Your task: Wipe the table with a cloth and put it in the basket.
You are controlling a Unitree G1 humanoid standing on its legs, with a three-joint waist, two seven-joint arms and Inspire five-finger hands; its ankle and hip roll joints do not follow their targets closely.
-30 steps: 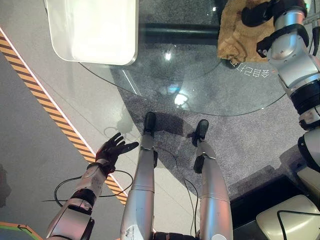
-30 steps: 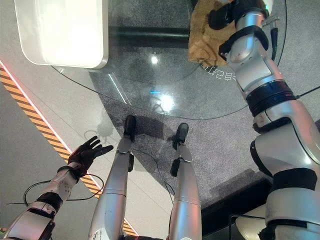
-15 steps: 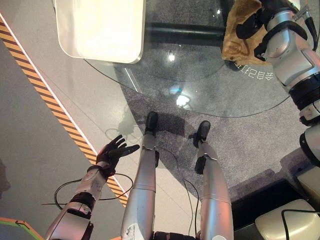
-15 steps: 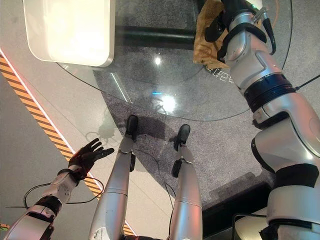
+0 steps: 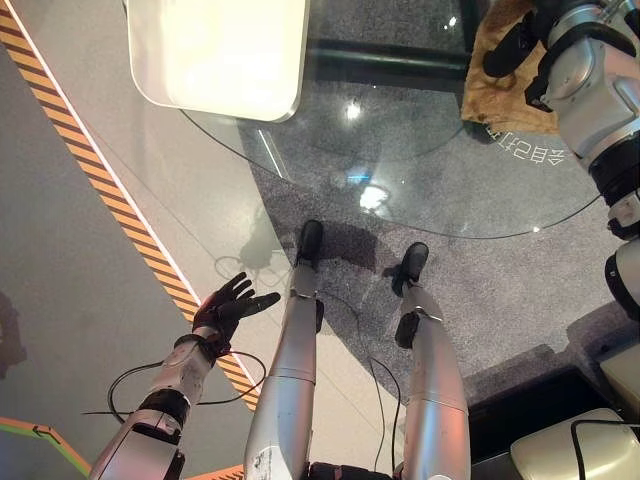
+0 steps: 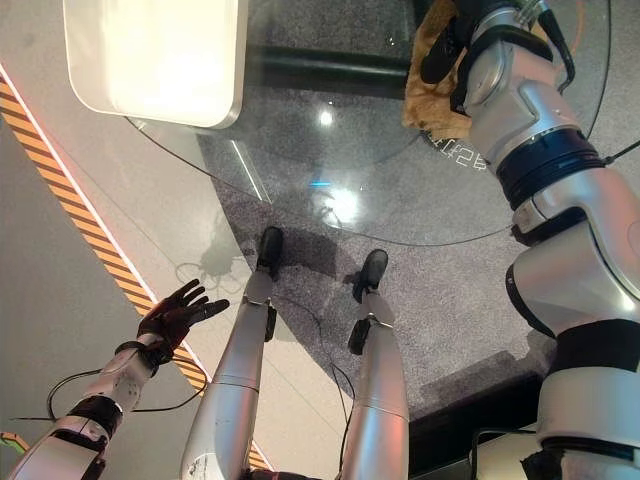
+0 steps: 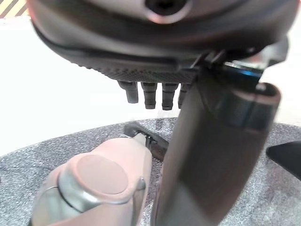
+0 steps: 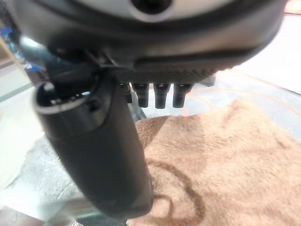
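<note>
Fingers [image 8: 157,96] of right hand [image 6: 448,45] held straight and apart over brown cloth [image 8: 221,165], cloth spread flat on far right of round glass table [image 5: 330,150], left hand [image 5: 228,306] spread open low over floor, away from table, white tray [image 5: 225,50] at table's far left.

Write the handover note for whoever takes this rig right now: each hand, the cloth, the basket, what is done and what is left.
Right hand: fingers straight, held tilted just above the brown cloth, no grasp.
Left hand: open, idle, low beside the body over the floor.
Cloth: lies on the far right part of the round glass table, under the right hand.
White basket: sits on the table's far left side, nothing visible in it.
Done: cloth is on the table, hand is just above it for wiping.
Left: finish wiping, grasp the cloth, carry it across to the basket.
</note>
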